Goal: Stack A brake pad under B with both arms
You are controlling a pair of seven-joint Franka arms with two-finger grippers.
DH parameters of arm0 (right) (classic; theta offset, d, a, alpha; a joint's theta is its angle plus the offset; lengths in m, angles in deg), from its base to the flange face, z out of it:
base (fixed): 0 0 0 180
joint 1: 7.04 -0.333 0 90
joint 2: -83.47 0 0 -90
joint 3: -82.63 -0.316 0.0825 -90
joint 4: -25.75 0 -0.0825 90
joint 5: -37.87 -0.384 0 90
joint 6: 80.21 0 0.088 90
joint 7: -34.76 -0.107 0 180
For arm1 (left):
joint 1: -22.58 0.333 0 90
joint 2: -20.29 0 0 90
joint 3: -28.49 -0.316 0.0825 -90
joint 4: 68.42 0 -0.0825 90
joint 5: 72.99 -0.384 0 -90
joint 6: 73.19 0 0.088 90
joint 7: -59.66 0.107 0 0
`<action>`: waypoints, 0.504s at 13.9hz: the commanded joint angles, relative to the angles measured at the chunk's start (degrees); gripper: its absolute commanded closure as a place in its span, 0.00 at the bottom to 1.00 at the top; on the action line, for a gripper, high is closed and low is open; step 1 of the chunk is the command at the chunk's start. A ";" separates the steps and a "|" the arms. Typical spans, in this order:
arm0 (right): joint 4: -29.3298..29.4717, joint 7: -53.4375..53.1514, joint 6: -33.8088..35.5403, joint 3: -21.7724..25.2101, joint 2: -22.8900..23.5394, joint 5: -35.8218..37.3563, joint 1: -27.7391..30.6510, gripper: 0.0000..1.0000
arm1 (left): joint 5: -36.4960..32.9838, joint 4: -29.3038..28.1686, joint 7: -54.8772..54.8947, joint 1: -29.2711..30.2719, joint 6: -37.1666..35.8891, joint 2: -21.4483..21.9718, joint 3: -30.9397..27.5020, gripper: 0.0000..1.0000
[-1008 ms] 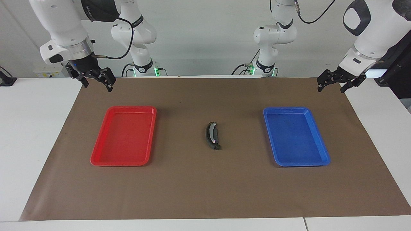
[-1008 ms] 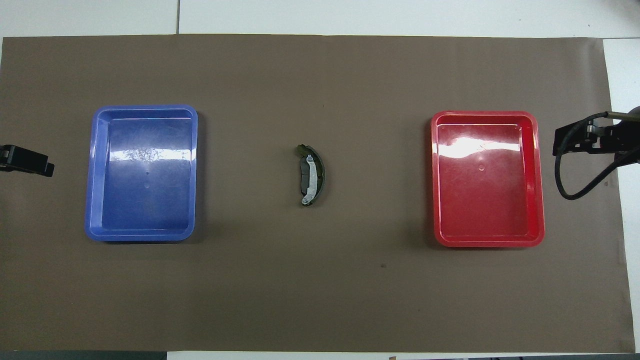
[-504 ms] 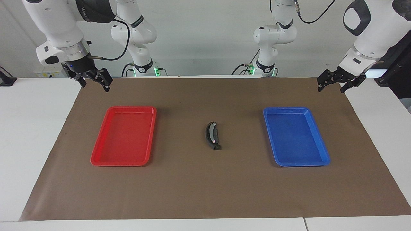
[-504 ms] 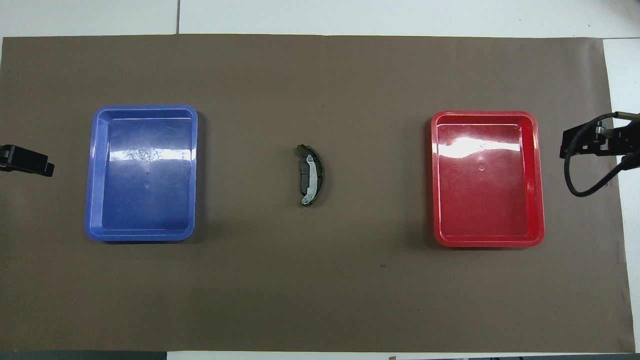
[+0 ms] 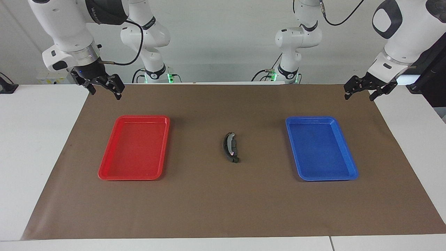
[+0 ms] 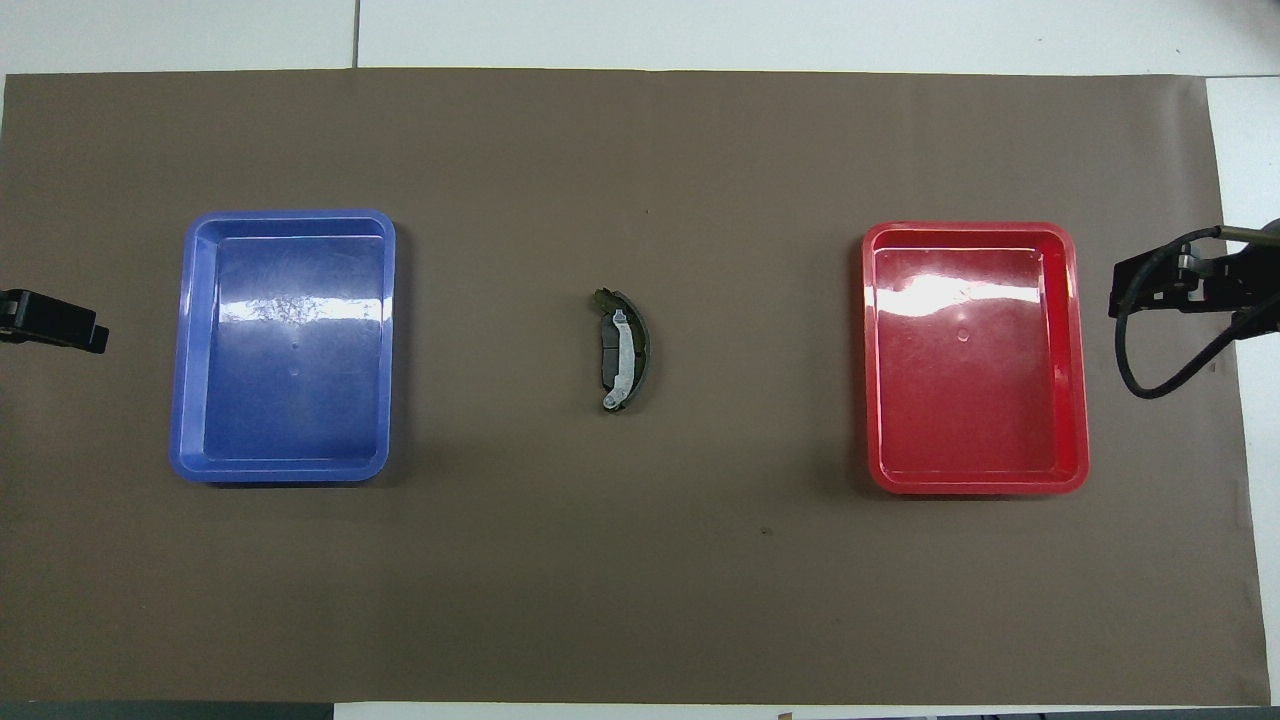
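B point(image 5: 225, 148), the long black crescent with a silver strip, lies at the middle of the brown mat on the short dark A brake pad point(image 5: 236, 145). A shows beside the strip in the overhead view point(image 6: 606, 355), and B point(image 6: 640, 345) arcs over it. My right gripper point(image 5: 104, 92) hangs open and empty over the mat's side edge at the right arm's end, just past the red tray. My left gripper point(image 5: 359, 96) hangs open and empty over the mat's side edge at the left arm's end. Both are well away from the stack.
A red tray point(image 5: 104, 170) lies toward the right arm's end and a blue tray point(image 5: 352, 170) toward the left arm's end; both are empty. The brown mat point(image 5: 223, 209) covers most of the white table. In the overhead view the gripper tips show at the sides point(image 6: 55, 322) point(image 6: 1140, 285).
My right gripper drifted a little toward the table's end and came back. The left arm, the stack and the trays have not moved.
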 commanded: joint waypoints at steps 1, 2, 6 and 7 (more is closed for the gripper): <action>0.62 1.22 0.60 -0.90 -0.11 -1.25 0.13 0.01 | 0.02 -1.37 0.92 0.58 0.19 1.34 0.20 0.01; 0.62 1.22 1.03 -0.90 -0.11 -1.17 0.13 0.01 | 0.02 -1.37 0.92 0.58 0.19 1.34 0.20 0.01; 1.15 1.22 2.18 -0.90 -0.02 -1.60 0.21 0.01 | 0.02 -1.37 0.84 0.58 0.19 1.34 0.20 0.01; 1.41 1.22 2.35 -0.90 0.06 -2.91 0.30 0.01 | 0.02 -1.37 0.92 0.49 0.19 1.34 0.20 0.01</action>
